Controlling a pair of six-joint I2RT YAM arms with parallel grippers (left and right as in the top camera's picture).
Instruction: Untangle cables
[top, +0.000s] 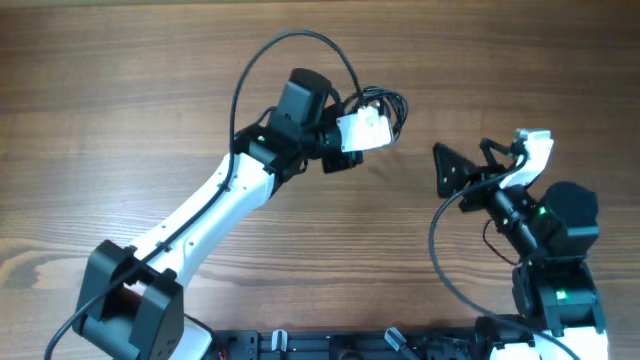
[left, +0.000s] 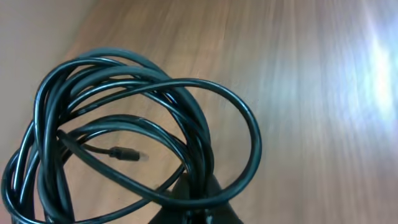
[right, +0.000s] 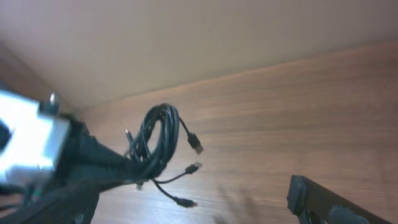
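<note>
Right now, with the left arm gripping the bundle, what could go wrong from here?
1. The left gripper is shut on the whole coil of cables, so pulling may tighten the tangle rather than free a strand.
2. The plug ends dangle loose and could snag in the loops.
3. The right gripper stands open and apart; a grab may catch several cords.

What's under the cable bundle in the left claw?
Bare wooden table shows beneath the cables, through their loops. The left claw has its pinch point covered by overlapping strands.
</note>
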